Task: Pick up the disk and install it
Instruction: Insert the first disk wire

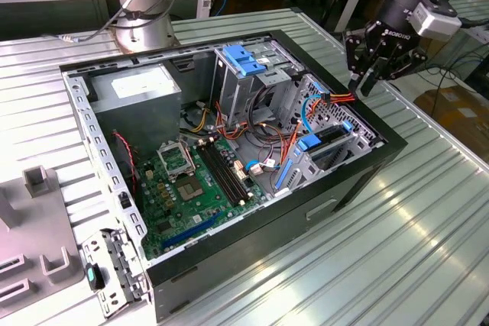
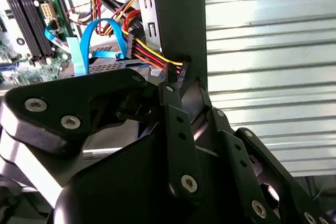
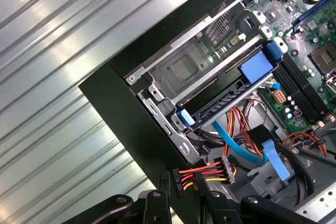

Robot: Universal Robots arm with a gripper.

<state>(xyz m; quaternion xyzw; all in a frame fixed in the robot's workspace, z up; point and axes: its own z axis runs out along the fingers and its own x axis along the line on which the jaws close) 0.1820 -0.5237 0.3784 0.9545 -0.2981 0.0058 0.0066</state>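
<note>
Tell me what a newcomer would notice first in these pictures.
The open computer case, lying on the ribbed metal table with its green motherboard bared, dominates the exterior view. The black pincer hangs over the case's edge at that view's right, beside a red-and-yellow cable bundle.

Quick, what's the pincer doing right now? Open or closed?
Pincer: looks closed on the power cable plug.

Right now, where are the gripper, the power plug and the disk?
gripper (image 1: pixel 365 82), exterior view, between its fingertips.
power plug (image 3: pixel 175 180), first wrist view, its black housing.
disk (image 3: pixel 223 98), first wrist view, dark side in the bay.
</note>
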